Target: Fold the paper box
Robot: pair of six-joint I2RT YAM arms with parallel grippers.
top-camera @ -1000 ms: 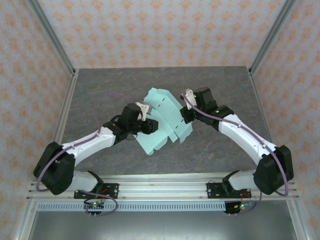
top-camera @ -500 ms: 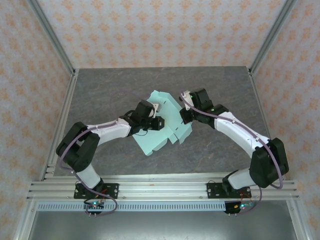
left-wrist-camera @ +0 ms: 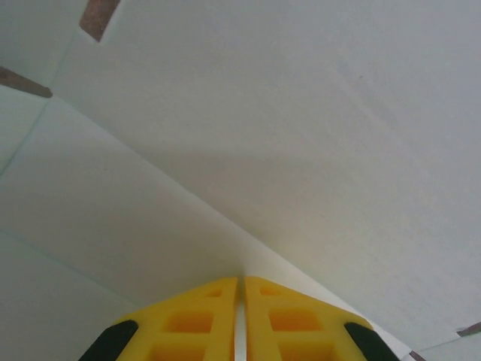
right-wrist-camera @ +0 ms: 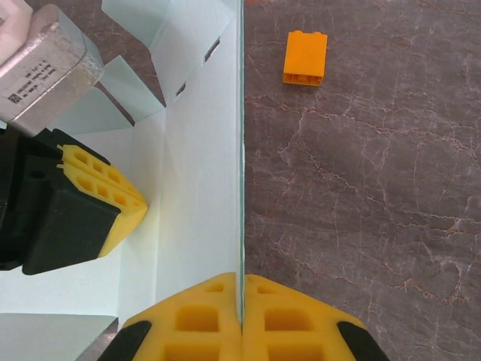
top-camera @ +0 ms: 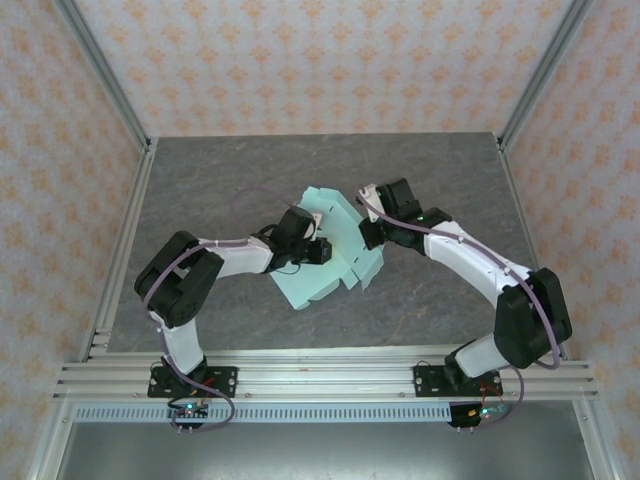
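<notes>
The paper box is a pale mint-green die-cut sheet, partly folded up at the middle of the table. My right gripper is shut on its right panel. In the right wrist view that panel's edge rises straight out from between the yellow fingers. My left gripper is shut, and its tips press into a crease of the card from the left. The left wrist view has the yellow fingertips side by side at that crease. The same left fingers touch the inner panel.
A small orange cube lies on the dark stone table to the right of the raised panel. Metal frame posts and patterned walls stand round the table. Slotted flaps of the sheet lie beyond the left gripper.
The left gripper has pushed right into the sheet, with its arm folding in closer. The right gripper kept hold and moved slightly down. The sheet's panels stand a little steeper.
</notes>
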